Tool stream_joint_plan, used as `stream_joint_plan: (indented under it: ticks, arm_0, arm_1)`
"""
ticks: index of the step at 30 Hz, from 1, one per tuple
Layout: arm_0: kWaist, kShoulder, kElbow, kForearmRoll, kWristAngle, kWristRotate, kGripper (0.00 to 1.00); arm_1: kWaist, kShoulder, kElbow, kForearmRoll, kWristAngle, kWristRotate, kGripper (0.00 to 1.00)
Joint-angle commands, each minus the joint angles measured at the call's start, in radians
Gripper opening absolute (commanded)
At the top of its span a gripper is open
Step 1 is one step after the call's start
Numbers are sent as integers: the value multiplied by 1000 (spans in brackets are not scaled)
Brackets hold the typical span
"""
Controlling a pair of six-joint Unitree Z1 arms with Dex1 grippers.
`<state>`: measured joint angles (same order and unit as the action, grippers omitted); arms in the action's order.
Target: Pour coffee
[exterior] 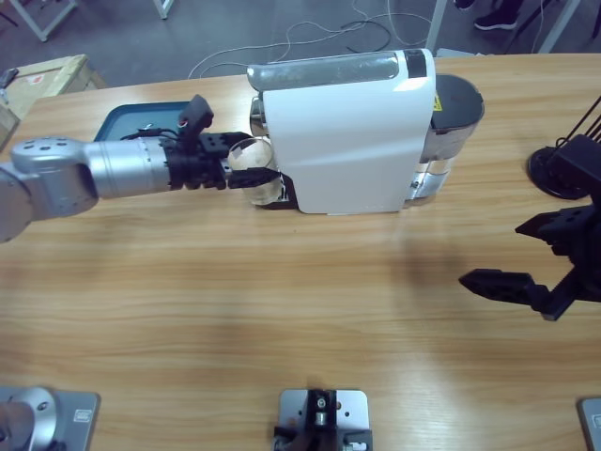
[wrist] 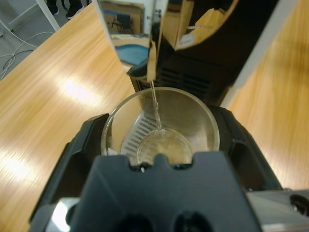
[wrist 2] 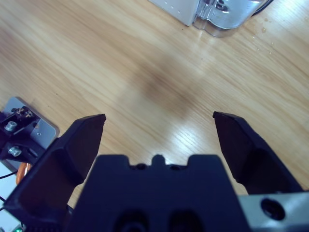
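The left gripper [wrist: 159, 145] has its jaws closed round a clear glass [wrist: 160, 126], holding it under the spout [wrist: 145, 72] of the white coffee machine [exterior: 347, 132]; in the wrist view a thin stream falls into the glass, and the coffee [wrist: 163, 147] is just a shallow pale layer at the bottom. Judgement: the pour is underway and early. To do it well, the arm should keep the glass level and centred under the stream and not loosen the grip or pull away until the flow stops; the stream lands nr the middle, so no correction looks needed. The right gripper [wrist 2: 159, 130] hangs w/ jaws spread wide, holding nothing, over bare table [exterior: 282, 310] well apart from the machine. Room: the glass sits tight against the machine front, so the only safe exit is straight back along the arm's own line, toward the blue tray [exterior: 127, 120] just behind the left arm. The table's front half is open wood; the machine's water tank [exterior: 451, 122] sits at the machine's right end.
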<state>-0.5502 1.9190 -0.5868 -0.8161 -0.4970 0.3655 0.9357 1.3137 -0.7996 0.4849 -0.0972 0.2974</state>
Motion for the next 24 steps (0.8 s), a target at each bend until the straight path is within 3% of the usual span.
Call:
stream_joint_plan:
  ticks: [1, 7, 12, 24]
  arm_0:
    - [103, -127, 101, 2, -5, 3, 0]
    - [259, -231, 128, 6, 117, -81, 0]
    - [405, -206, 86, 6, 216, -162, 0]
    - [499, 59, -146, 18, 263, -172, 0]
  arm_1:
    - [9, 45, -17, -8, 16, 5, 1000]
    - [9, 70, -20, -30, 15, 5, 1000]
    - [9, 91, -18, -43, 19, 6, 1000]
    - [9, 67, 0, -42, 38, 5, 1000]
